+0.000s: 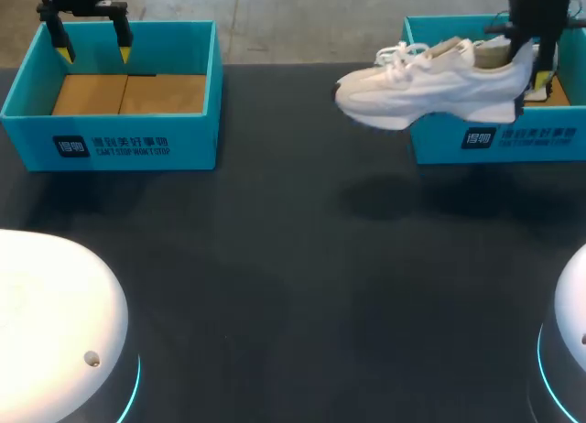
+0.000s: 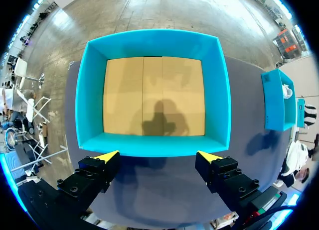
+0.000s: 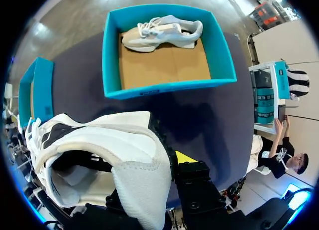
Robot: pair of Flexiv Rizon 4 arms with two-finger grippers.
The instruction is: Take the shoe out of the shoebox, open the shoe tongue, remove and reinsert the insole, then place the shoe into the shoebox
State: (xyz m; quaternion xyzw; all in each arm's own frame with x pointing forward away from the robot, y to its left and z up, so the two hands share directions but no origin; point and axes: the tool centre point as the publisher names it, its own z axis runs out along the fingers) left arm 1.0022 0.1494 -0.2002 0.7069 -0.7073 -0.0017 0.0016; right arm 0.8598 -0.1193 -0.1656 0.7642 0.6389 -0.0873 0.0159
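A white sneaker (image 1: 430, 80) hangs in the air, toe pointing left, over the front-left corner of the right teal shoebox (image 1: 513, 139). My right gripper (image 1: 533, 64) is shut on its heel. In the right wrist view the heel collar (image 3: 132, 165) fills the space between the fingers of the right gripper (image 3: 149, 177), and one yellow tip (image 3: 184, 157) shows beside it. Below, a second white sneaker (image 3: 162, 32) lies in that shoebox (image 3: 164, 85). My left gripper (image 1: 94, 49) hangs open over the back of the left teal shoebox (image 1: 110, 144), holding nothing.
The left shoebox (image 2: 152, 43) holds only its cardboard floor, with my left gripper (image 2: 158, 158) above its near wall. Dark tabletop (image 1: 293, 286) stretches between and in front of the boxes. White arm bases sit at the front left (image 1: 46, 322) and front right (image 1: 572, 331).
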